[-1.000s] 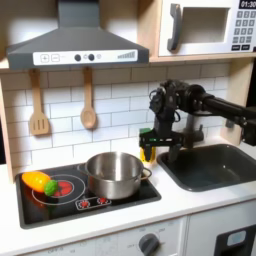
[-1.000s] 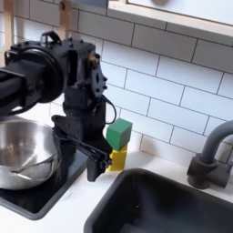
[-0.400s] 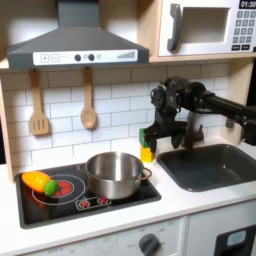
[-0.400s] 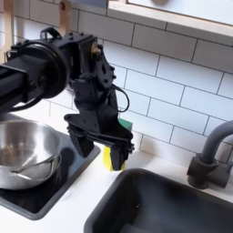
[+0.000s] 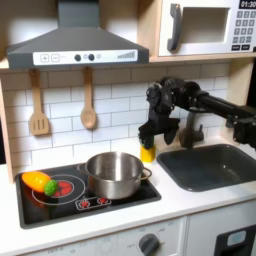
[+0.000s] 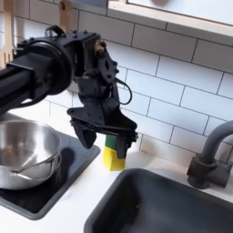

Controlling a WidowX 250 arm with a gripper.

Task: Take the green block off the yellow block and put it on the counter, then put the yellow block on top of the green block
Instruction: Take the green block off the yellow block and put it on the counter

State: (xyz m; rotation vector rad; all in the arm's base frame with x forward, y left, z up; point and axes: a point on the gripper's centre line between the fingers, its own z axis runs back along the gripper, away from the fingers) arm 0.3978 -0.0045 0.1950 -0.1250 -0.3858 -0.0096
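Counter [image 6: 68, 205]: off-white, lying flat and bare before the stack.
Steel pot [image 5: 112, 173]: sitting on the stovetop [image 5: 60, 198].
Gripper [image 6: 107, 136]: hanging over the stack, jaws spread in front of the green block [image 6: 113, 142], not yet pinching.
Green block: resting on the yellow block [image 6: 111, 161], between stovetop and sink [image 6: 173, 205].
Handling: probably light, rigid and smooth; squeezing opposite flat faces at mid-height looks best.
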